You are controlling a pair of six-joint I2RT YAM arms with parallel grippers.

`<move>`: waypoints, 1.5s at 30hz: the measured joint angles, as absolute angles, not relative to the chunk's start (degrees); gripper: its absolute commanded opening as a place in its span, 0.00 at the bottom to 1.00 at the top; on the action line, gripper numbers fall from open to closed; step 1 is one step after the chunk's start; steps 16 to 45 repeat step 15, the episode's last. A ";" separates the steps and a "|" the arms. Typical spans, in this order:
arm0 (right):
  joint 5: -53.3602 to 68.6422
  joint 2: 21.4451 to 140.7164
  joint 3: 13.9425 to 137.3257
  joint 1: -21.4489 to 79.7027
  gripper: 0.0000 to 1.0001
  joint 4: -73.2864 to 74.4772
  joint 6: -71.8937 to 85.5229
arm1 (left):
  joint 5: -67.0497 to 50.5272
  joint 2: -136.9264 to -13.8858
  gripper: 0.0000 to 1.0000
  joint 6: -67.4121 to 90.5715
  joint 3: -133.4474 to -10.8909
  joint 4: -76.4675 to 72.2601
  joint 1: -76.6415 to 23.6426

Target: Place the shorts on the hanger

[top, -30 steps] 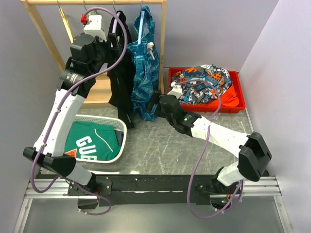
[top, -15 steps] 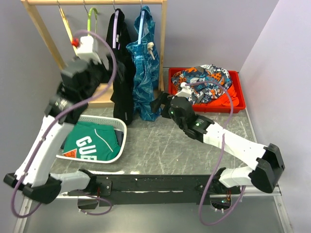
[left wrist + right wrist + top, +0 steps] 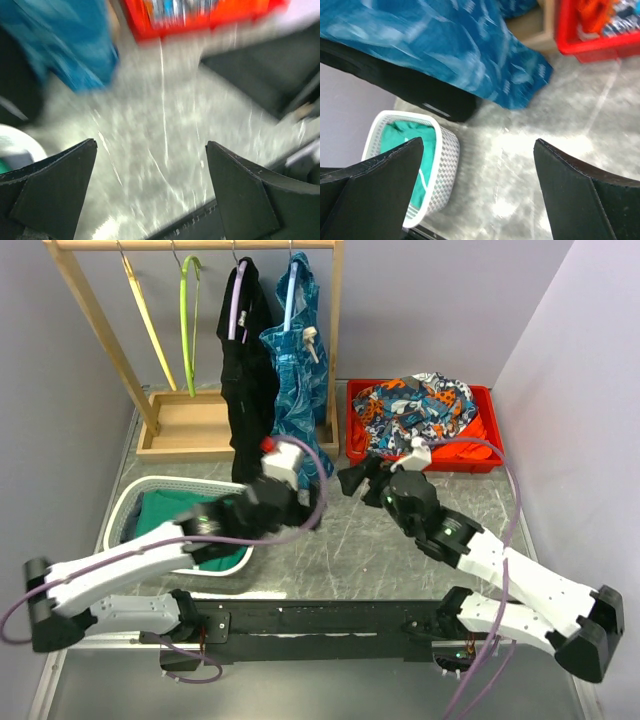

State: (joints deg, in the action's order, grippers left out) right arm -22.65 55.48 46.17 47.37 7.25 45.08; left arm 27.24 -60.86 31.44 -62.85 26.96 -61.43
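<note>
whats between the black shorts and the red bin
A teal-blue patterned garment hangs between the shorts and the red bin, clearest in the top external view.

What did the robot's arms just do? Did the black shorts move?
The left gripper came down from the rack to well above the table, open and empty. The right gripper pulled back a little, also open. The shorts stayed hanging on the hanger; the basket and red bin did not move.
</note>
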 measured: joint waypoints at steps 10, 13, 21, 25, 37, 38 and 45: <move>-27.44 44.66 33.47 47.37 1.00 12.71 49.98 | 23.75 -65.36 0.96 40.42 -48.23 19.09 -64.86; -29.15 43.07 33.08 47.37 1.00 14.92 50.94 | 23.14 -63.24 0.96 41.36 -46.52 16.36 -64.86; -29.74 42.04 33.08 47.37 1.00 15.42 51.00 | 22.72 -61.67 0.96 41.47 -45.84 14.83 -64.86; -29.74 42.04 33.08 47.37 1.00 15.42 51.00 | 22.72 -61.67 0.96 41.47 -45.84 14.83 -64.86; -29.74 42.04 33.08 47.37 1.00 15.42 51.00 | 22.72 -61.67 0.96 41.47 -45.84 14.83 -64.86; -29.74 42.04 33.08 47.37 1.00 15.42 51.00 | 22.72 -61.67 0.96 41.47 -45.84 14.83 -64.86; -29.74 42.04 33.08 47.37 1.00 15.42 51.00 | 22.72 -61.67 0.96 41.47 -45.84 14.83 -64.86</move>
